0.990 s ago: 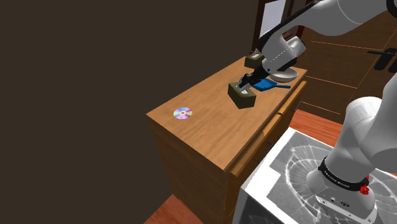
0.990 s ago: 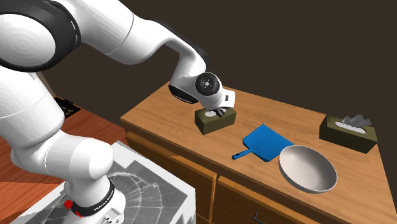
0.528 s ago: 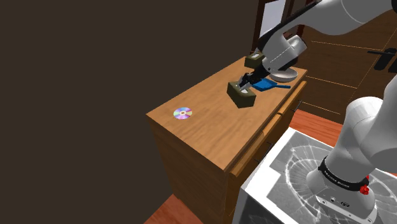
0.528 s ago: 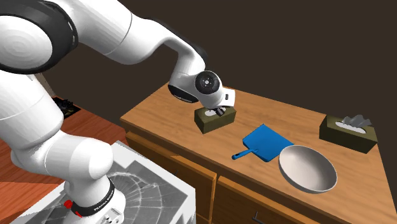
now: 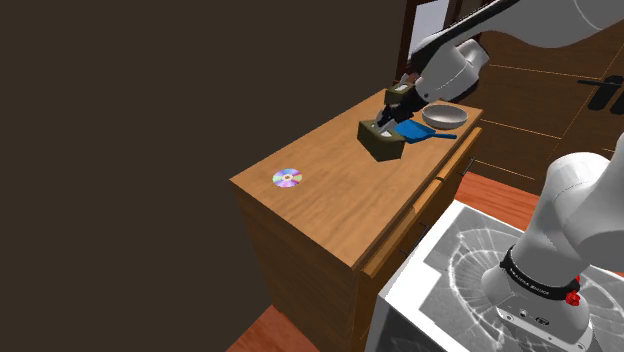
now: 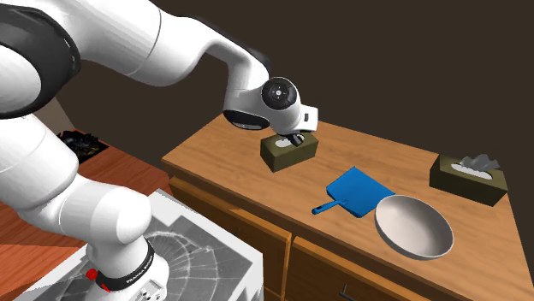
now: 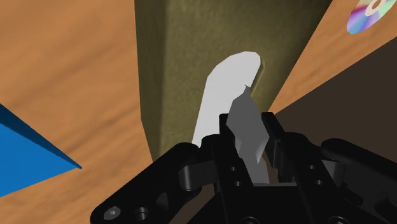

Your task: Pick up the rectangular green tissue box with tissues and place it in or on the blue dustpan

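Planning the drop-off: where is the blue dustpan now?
Second exterior view: the blue dustpan lies on the wooden dresser, between the left tissue box and the grey bowl.

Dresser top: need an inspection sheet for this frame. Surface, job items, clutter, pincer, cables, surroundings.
Surface: wooden dresser top, with drawers below.
Job's things: olive-green tissue box, clasped by its white tissue; blue dustpan lies apart from it.
Clutter: second tissue box; pale bowl next to the dustpan; shiny disc toward the shoulder view's left.
Pincer: shut on the white tissue.
Cables: nothing seen.
Surroundings: dark wall, reddish floor, robot's stand.
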`<action>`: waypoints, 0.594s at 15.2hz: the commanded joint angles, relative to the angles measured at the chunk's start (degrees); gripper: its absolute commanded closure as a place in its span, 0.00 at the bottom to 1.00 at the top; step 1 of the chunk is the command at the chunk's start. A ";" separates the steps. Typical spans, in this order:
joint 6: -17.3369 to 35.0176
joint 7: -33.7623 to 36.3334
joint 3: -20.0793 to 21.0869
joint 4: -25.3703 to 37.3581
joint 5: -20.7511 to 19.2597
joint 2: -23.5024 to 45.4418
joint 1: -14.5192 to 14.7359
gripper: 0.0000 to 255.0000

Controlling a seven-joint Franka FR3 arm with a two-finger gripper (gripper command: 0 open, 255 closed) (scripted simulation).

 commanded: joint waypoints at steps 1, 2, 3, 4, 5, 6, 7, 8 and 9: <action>-0.53 3.11 0.95 0.33 -3.37 -1.09 -1.14 1.00; -0.78 4.56 1.47 0.38 -4.92 -1.73 -1.73 1.00; -1.07 5.95 2.03 0.46 -6.40 -2.33 -2.36 1.00; -1.40 7.29 2.57 0.56 -7.81 -2.91 -2.97 1.00; -1.76 8.58 3.14 0.69 -9.15 -3.45 -3.60 1.00; -2.15 9.83 3.67 0.85 -10.44 -3.98 -4.20 1.00; -2.57 11.03 4.21 1.02 -11.66 -4.49 -4.80 1.00; -3.02 12.18 4.73 1.22 -12.82 -4.97 -5.39 1.00; -3.49 13.29 5.24 1.44 -13.93 -5.43 -5.95 1.00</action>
